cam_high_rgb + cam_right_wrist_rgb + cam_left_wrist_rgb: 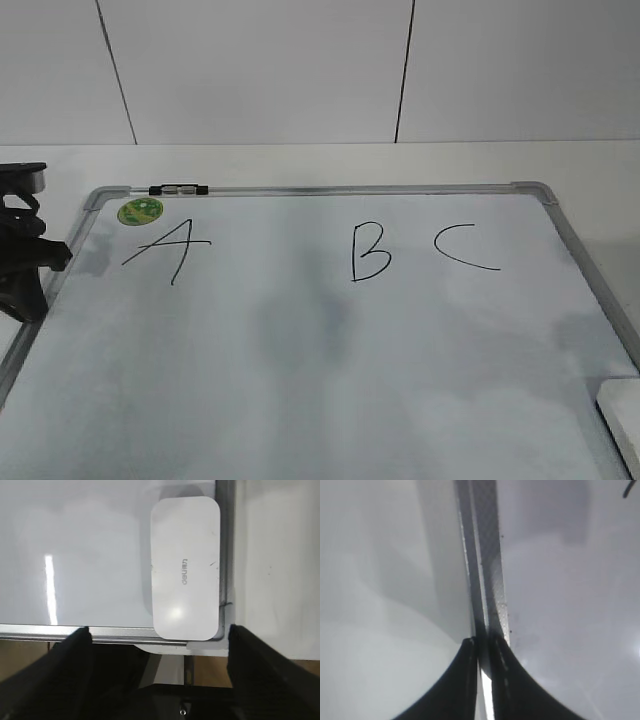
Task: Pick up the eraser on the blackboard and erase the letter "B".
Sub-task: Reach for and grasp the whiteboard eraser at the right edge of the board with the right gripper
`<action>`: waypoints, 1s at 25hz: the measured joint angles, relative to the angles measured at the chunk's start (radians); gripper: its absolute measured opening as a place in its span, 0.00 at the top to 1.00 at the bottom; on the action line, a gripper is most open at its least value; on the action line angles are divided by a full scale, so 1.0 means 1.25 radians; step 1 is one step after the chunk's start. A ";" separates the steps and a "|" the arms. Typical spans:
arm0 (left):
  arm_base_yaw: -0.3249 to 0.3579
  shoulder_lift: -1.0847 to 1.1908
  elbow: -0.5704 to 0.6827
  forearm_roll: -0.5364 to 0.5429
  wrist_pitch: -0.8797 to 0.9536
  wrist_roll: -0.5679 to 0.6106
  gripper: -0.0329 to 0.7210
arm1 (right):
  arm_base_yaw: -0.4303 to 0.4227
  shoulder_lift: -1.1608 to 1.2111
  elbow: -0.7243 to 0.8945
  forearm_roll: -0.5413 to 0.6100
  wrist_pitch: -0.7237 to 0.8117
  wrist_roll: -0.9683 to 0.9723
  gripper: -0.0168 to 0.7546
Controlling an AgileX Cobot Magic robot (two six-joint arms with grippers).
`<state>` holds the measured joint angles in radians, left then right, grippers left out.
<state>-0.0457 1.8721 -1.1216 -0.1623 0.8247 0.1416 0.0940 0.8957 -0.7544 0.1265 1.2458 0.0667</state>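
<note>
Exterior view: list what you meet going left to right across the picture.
Left gripper at the board's left edge → green sticker → black-and-silver clip on the top frame of the blackboard → letter "A" → letter "B" → letter "C" → eraser, at the right edge.

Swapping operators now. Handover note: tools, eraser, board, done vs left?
Left tool: shut, empty, parked over the blackboard's left frame edge.
Right tool: open, empty, above the eraser.
The eraser lies flat in the board's near-right corner, ungrasped.
The letter "B" is intact, between A and C.
Done: nothing yet.
Left: grasp the eraser, wipe only the B.
</note>
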 joint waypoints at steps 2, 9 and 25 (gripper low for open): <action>0.000 0.000 0.000 0.000 0.000 0.000 0.92 | 0.000 0.021 0.000 0.000 0.000 0.001 0.11; 0.000 0.000 0.000 0.000 0.000 0.000 0.92 | 0.000 0.153 -0.001 -0.037 -0.008 0.028 0.11; 0.000 0.000 0.000 0.000 0.000 0.000 0.92 | 0.000 0.327 -0.002 -0.025 -0.090 0.036 0.12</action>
<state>-0.0457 1.8721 -1.1216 -0.1623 0.8247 0.1416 0.0940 1.3047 -0.7566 0.0950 1.1339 0.1121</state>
